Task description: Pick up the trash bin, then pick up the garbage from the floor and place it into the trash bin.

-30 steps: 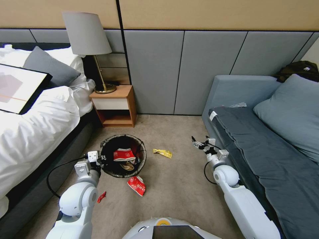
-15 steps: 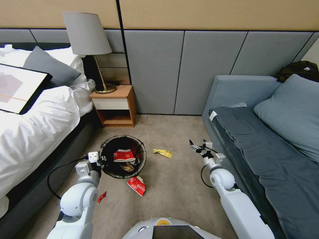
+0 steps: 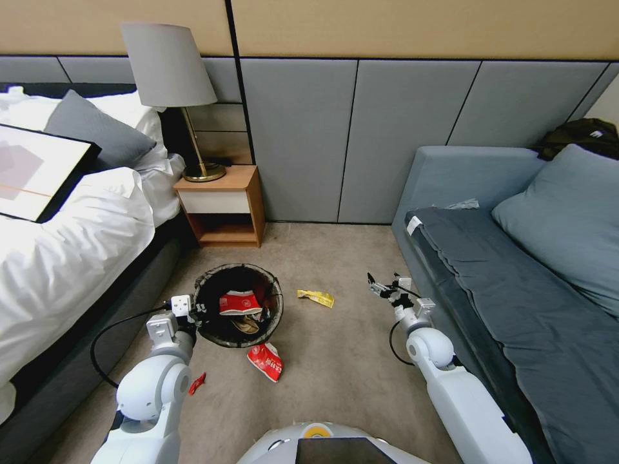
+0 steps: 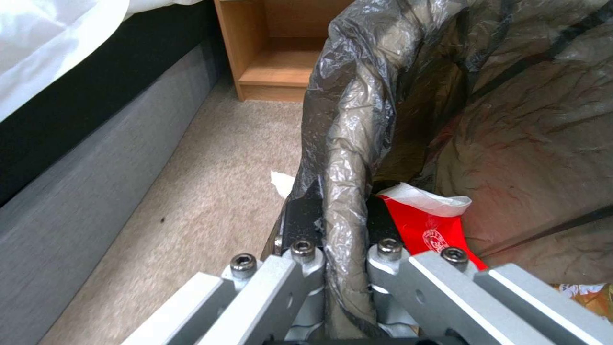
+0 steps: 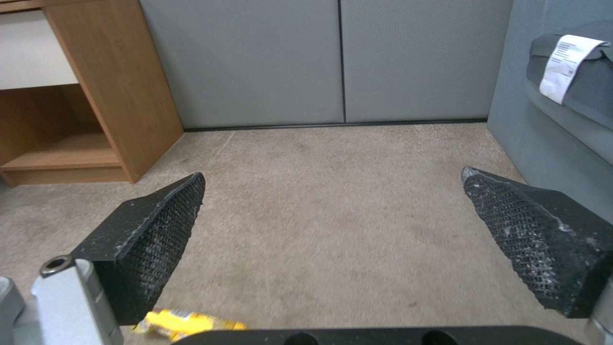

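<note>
Garbage [image 3: 315, 297] lies left of the wide-open right tool [image 3: 382, 288]; left tool [image 4: 338, 239] clamps the trash bin [image 3: 238, 312] rim.

A bed [image 3: 58, 245] with white linen is seen along the left side of the carpeted floor [image 3: 335, 361]; a grey pillow [image 3: 90, 132] and a framed picture [image 3: 35, 171] are laid on it; a wooden nightstand [image 3: 222, 206] is set against the grey panelled wall [image 3: 361, 135], and a lamp [image 3: 171, 84] is stood on its top; a blue-grey sofa [image 3: 516, 277] is placed along the right side, with a cushion [image 3: 567, 219] propped at its far end and a dark bag [image 3: 580, 135] behind it.
</note>
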